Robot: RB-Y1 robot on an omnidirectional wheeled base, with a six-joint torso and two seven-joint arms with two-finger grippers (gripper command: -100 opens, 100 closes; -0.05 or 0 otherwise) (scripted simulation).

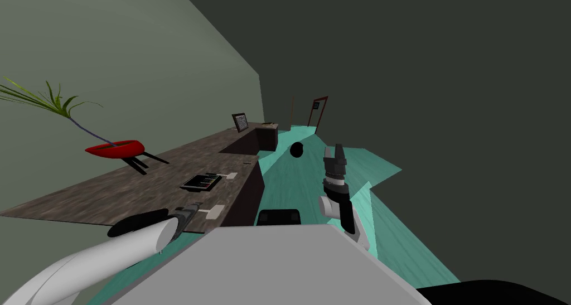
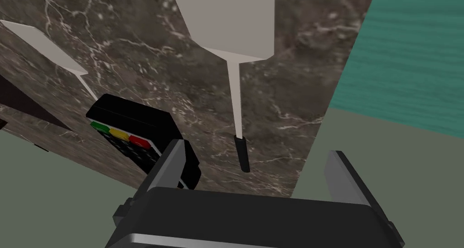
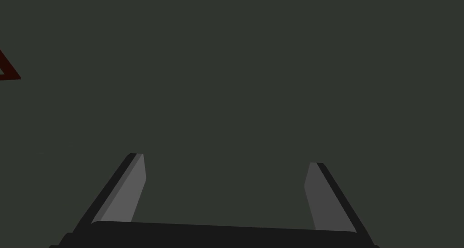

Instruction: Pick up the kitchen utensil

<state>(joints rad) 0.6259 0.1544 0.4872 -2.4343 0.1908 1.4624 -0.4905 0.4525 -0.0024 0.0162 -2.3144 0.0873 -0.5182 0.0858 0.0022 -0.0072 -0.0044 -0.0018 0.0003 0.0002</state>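
Note:
A spatula [image 2: 235,95] with a wide white blade, a thin white shaft and a short black handle lies flat on the dark marbled counter [image 2: 290,77], close to its edge. My left gripper [image 2: 257,148] is open just above it, and the black handle end points into the gap between the fingers, nearer one finger than the other. In the head view the same spatula [image 1: 213,211] lies right in front of my left gripper [image 1: 192,209]. A second white spatula [image 2: 45,46] lies further along the counter. My right gripper [image 1: 334,154] hangs open over the floor, holding nothing.
A black keypad device [image 2: 136,132] with green, yellow and red buttons lies beside the spatula, touching distance from one finger. A red bowl with a plant [image 1: 114,149] and a picture frame [image 1: 240,121] stand further along the counter [image 1: 139,190]. Teal floor [image 1: 301,179] runs beside it.

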